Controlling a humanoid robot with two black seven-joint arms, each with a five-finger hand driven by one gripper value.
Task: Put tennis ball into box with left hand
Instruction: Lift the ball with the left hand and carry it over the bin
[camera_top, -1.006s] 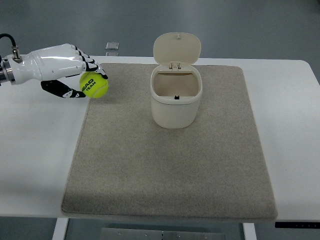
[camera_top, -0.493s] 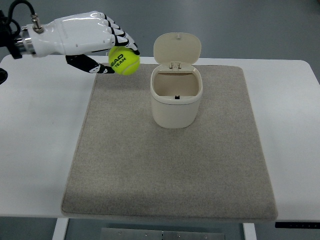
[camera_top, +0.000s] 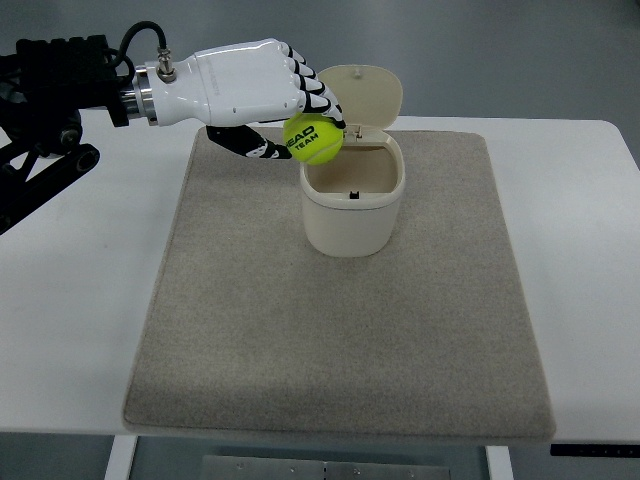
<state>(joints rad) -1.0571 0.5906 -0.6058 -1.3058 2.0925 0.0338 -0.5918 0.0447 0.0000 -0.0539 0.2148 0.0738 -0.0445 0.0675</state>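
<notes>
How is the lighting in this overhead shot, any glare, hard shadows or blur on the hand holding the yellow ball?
Top view: lighting is soft and even; the cream plastic lidded box casts only a faint shadow on the grey felt mat. Mild sheen on the glossy white left hand. The yellow-green tennis ball is sharp, its print legible, no motion blur.

A white table (camera_top: 70, 300) carried a grey-beige mat (camera_top: 340, 330), and on that mat stood a cream box (camera_top: 352, 205), lid raised.
</notes>
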